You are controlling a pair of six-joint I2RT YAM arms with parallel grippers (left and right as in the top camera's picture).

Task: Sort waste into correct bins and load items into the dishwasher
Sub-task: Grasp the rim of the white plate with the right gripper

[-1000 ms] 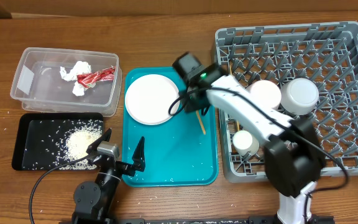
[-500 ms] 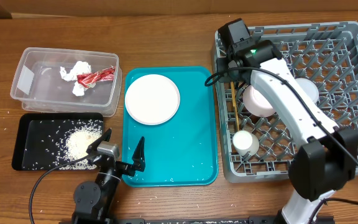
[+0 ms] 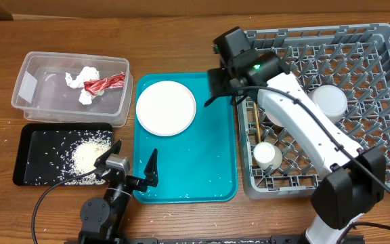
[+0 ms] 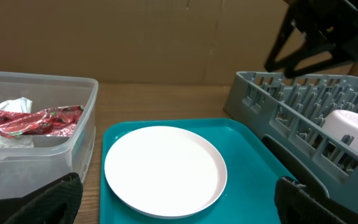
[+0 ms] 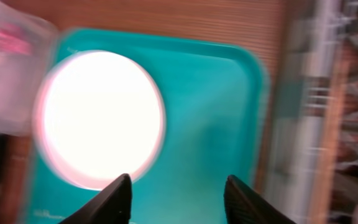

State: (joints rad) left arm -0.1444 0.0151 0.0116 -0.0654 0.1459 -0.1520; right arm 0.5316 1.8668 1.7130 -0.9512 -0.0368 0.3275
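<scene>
The large white plate (image 3: 166, 107) lies on the teal tray (image 3: 202, 169). My right gripper (image 3: 215, 87) is open and empty above the tray's far right corner, next to the grey dish rack (image 3: 371, 64). In its wrist view the open jaws (image 5: 178, 186) hover over the tray (image 5: 216, 124), right of the plate (image 5: 101, 118). The rack holds the chopsticks (image 3: 257, 125), a bowl (image 3: 329, 103) and a small cup (image 3: 267, 154). My arm hides most of the small plate. My left gripper (image 3: 133, 171) is open at the tray's near edge.
The clear tub (image 3: 39, 102) at the far left holds the red wrapper (image 3: 104, 83) and white tissue (image 3: 81, 78). The black tray (image 3: 39, 139) in front of it holds rice (image 3: 90, 157). A few grains lie on the teal tray.
My right gripper carried a chopstick from the teal tray into the rack, let it go, and has swung back left over the tray's edge. The left arm has not moved.
</scene>
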